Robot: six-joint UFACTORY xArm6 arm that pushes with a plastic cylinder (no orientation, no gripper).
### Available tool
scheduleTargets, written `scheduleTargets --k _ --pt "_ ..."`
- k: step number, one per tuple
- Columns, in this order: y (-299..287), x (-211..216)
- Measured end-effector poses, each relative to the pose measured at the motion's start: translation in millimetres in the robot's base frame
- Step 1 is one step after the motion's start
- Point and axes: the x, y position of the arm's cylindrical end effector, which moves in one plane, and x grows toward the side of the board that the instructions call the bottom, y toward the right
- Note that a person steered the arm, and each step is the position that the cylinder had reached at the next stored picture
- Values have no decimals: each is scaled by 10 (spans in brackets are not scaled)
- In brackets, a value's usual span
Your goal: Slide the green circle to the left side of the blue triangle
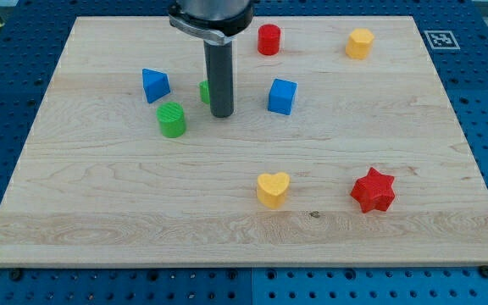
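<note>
Fingers are none on this arm: its rod ends in my tip [221, 114], set just right of the green circle [172, 119]. That circle lies below-right of the blue triangle [155, 85]. A second green block [204, 91] peeks from behind the rod, with a blue cube [282, 96] farther right.

Bright, even overhead light; soft short shadows under blocks; sharp focus, no glare or blur.

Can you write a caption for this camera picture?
My tip rests just right of the green circle, below the blue triangle.
</note>
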Motion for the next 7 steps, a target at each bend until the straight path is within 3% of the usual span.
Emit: scheduleTargets --k 4,7 --pt "-181 367" --pt "-822 305"
